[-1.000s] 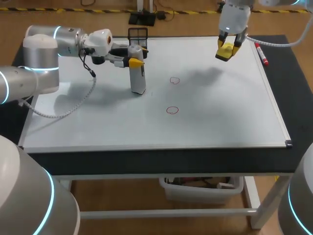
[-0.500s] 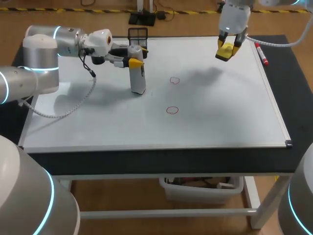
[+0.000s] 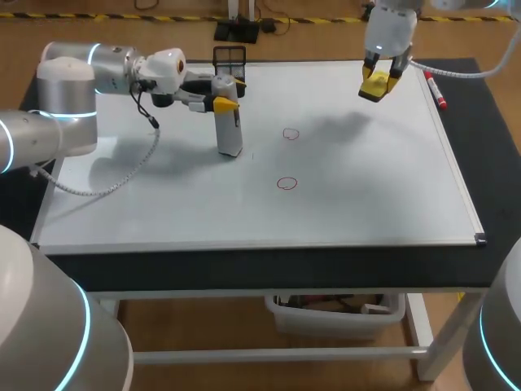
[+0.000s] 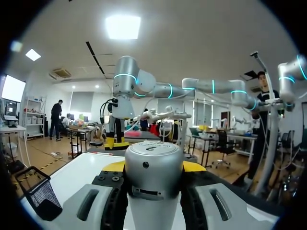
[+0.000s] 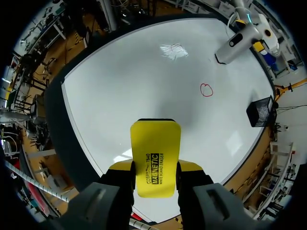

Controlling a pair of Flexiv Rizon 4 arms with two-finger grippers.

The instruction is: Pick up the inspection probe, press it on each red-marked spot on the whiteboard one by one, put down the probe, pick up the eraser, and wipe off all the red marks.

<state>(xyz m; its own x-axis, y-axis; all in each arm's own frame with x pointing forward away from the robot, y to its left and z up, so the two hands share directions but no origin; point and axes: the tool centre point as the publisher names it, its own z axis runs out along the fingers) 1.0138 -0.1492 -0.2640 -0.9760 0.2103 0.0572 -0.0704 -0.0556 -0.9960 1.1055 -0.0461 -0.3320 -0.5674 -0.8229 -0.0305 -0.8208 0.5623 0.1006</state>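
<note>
The inspection probe (image 3: pixel 230 129), a grey cylinder with a dark side panel, stands upright with its lower end at the whiteboard (image 3: pixel 366 187), left of the marks. My left gripper (image 3: pixel 221 103) is shut on its top, and in the left wrist view the probe (image 4: pixel 153 175) fills the gap between the fingers. Two red circles (image 3: pixel 291 134) (image 3: pixel 286 183) are drawn mid-board; one red circle (image 5: pixel 206 89) shows in the right wrist view. Above the board's far right hangs my right gripper (image 3: pixel 376 86), shut on the yellow eraser (image 5: pixel 155 155).
A black mesh basket (image 3: pixel 229 57) stands at the board's far edge behind the probe, also seen as the basket (image 4: pixel 41 196) beside my left gripper. A red marker (image 3: pixel 435 90) lies along the board's right rim.
</note>
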